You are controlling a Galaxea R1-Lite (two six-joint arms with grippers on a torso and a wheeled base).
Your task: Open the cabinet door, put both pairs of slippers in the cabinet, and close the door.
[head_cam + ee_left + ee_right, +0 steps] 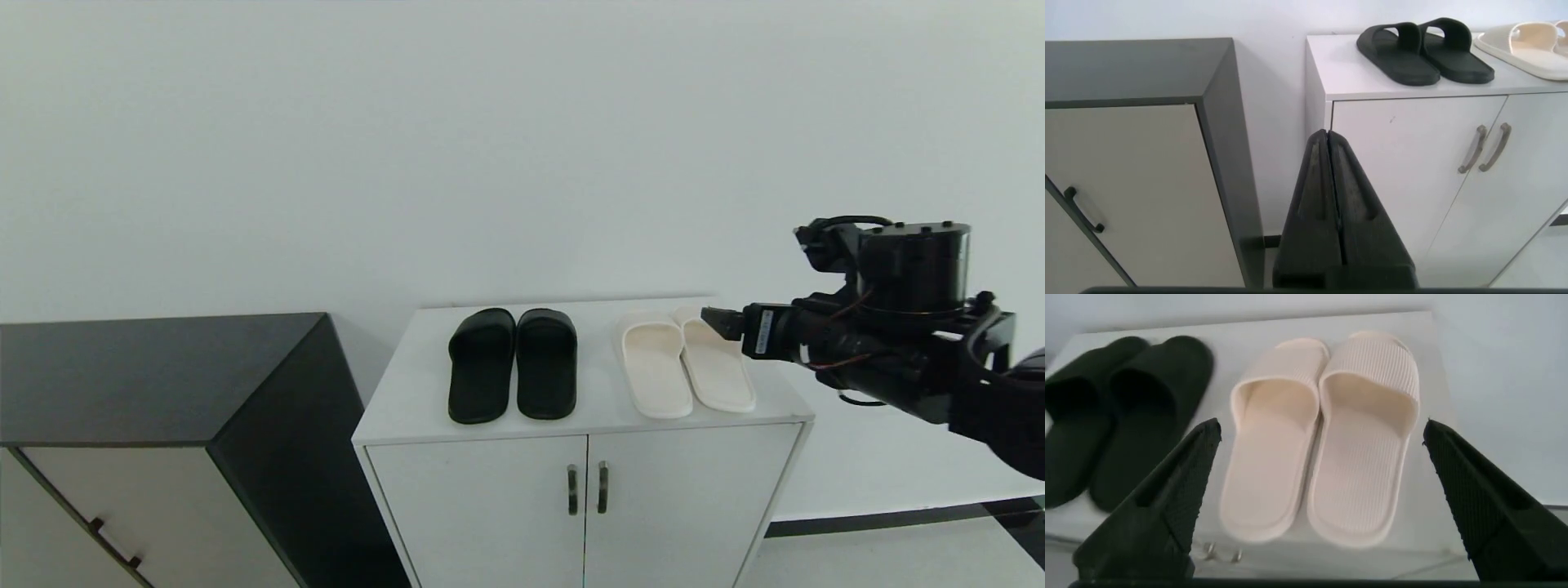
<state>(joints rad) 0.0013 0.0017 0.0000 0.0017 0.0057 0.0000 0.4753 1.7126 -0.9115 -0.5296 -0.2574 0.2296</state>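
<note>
A white cabinet (482, 498) stands against the wall with both doors closed and its two handles (587, 487) meeting at the centre. A black pair of slippers (513, 363) and a cream pair (686, 359) lie side by side on its top. My right gripper (717, 322) hovers open just above and to the right of the cream pair (1323, 449), its fingers (1192, 482) spread wider than both slippers. My left gripper (1328, 139) is shut on nothing, held low in front of the cabinet's left side (1404, 155), level with the doors. The black pair (1425, 51) sits above it.
A dark cabinet (163, 367) with a pale front and a small handle (1083, 210) stands close to the left of the white one, with a narrow gap between them. A plain wall runs behind. Open floor lies to the right.
</note>
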